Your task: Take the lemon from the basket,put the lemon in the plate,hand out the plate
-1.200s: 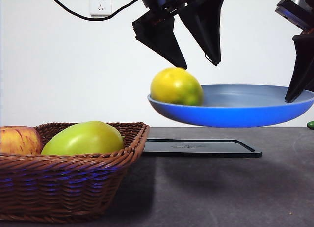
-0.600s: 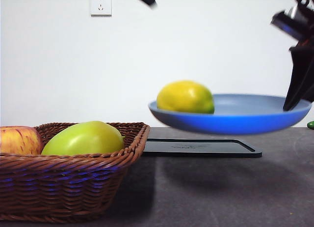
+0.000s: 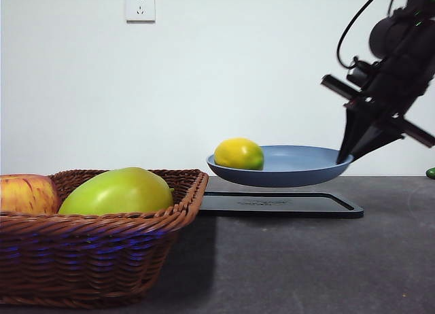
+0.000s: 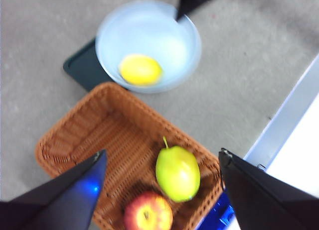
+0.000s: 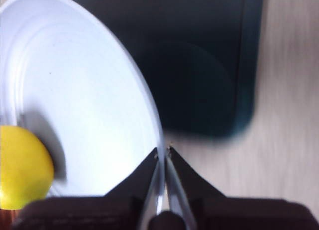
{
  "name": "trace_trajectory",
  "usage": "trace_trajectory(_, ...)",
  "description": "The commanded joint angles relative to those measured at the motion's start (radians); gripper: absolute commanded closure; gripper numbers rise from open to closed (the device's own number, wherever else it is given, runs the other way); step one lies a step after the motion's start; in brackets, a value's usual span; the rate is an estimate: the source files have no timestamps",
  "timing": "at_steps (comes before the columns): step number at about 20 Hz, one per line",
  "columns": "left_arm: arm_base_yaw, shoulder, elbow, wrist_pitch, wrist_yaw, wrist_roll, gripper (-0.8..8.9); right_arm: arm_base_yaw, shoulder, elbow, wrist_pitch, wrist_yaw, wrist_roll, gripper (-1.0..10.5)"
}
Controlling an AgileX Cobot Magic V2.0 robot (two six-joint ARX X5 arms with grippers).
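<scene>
Right tool [image 5: 162, 153] is pinched shut on the rim of the plate [image 3: 299, 172], and that skinny edge grip is the only thing keeping it in the air above the black tray [image 3: 279, 205]. The lemon [image 3: 238, 153] sits inside the plate, but way over on the side opposite the grip, so I'd guess all its weight is levering against that one pinch point. That's my main worry: any quick swing or stop during the hand-out and the plate could pivot in the jaws, dip on the far side, and the lemon just rolls off the shallow rim. It's round and nothing is holding it in place, so even a slight tilt might send it wandering. If it drops it likely lands on the tray or the counter [image 3: 306, 259] and keeps rolling. The basket [image 3: 102, 253] is close by with the green fruit [image 3: 115, 192] and the apple [image 3: 26, 194] still in it, and its rim sits just beside the plate's near edge from the front, so a low sweep that way could clip it. Left tool [image 4: 159, 163] hangs spread wide and empty above the basket, out of the way.
</scene>
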Motion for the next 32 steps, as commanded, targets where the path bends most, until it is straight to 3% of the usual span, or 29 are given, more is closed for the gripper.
trace_trajectory(1, -0.006, 0.006, 0.018, -0.012, -0.004, -0.037, 4.24, -0.003, 0.100, 0.116, 0.013, -0.010, 0.050, 9.4)
trace_trajectory(5, -0.006, 0.006, 0.018, -0.014, -0.004, -0.048, 4.24, -0.011, 0.223, 0.228, 0.015, -0.012, 0.094, 9.4)
trace_trajectory(11, -0.006, 0.007, 0.018, -0.003, -0.005, -0.061, 4.24, -0.024, 0.273, 0.241, 0.003, -0.004, 0.103, 9.4)
trace_trajectory(13, -0.006, 0.010, 0.018, 0.007, -0.005, -0.063, 4.24, -0.024, 0.273, 0.241, 0.003, 0.056, 0.101, 9.4)
trace_trajectory(18, -0.006, 0.010, 0.018, 0.008, -0.005, -0.068, 4.24, -0.024, 0.272, 0.241, -0.001, 0.066, 0.099, 7.2)
trace_trajectory(22, -0.006, 0.010, 0.018, 0.039, -0.005, -0.067, 4.24, -0.034, 0.244, 0.241, -0.014, 0.061, 0.101, 6.9)
trace_trajectory(26, -0.006, 0.016, 0.018, 0.097, -0.015, -0.055, 4.25, -0.038, 0.109, 0.241, -0.086, 0.062, -0.008, 6.9)
trace_trajectory(29, -0.005, 0.029, 0.018, 0.135, -0.109, 0.000, 4.41, -0.027, -0.025, 0.241, -0.171, 0.061, -0.090, 7.7)
trace_trajectory(32, -0.005, 0.036, 0.018, 0.152, -0.195, 0.032, 6.15, -0.002, -0.139, 0.240, -0.272, 0.059, -0.151, 8.5)
